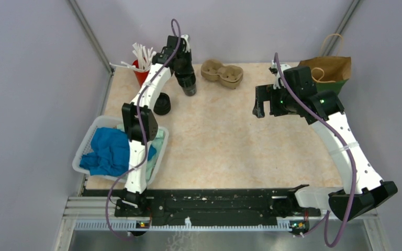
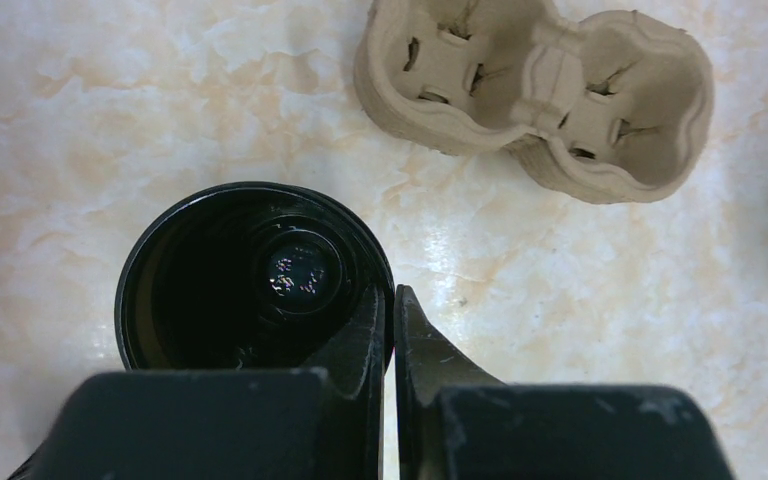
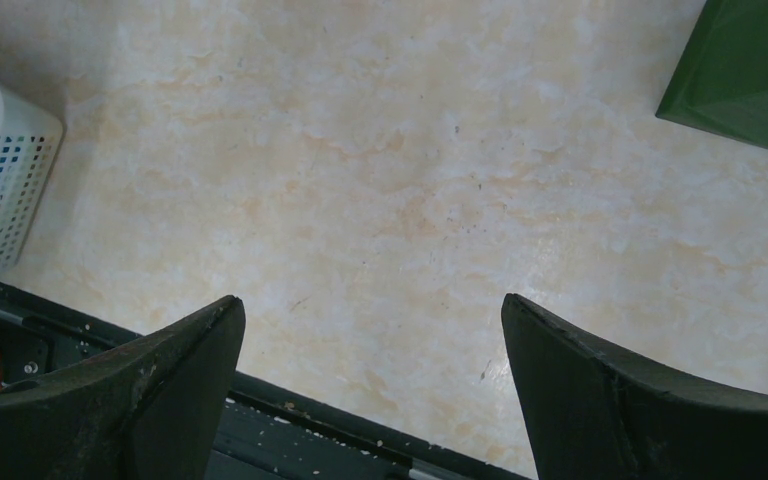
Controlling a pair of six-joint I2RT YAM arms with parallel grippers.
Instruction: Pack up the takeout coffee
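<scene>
The takeout coffee cup (image 1: 188,84) is black and has no lid on; the left wrist view looks straight down into it (image 2: 210,290). My left gripper (image 1: 183,68) is shut on the cup's rim (image 2: 392,325), with one finger inside the cup and one outside. A round black lid (image 1: 163,104) lies on the table beside the left arm. The brown pulp cup tray (image 1: 222,73) stands just right of the cup and also shows in the left wrist view (image 2: 530,90). My right gripper (image 1: 261,104) hangs open and empty over bare table (image 3: 370,300).
A red cup of white sticks (image 1: 142,70) stands at the back left. A green paper bag (image 1: 331,68) with a brown inside stands open at the back right. A white basket (image 1: 91,138) with blue cloth sits at the front left.
</scene>
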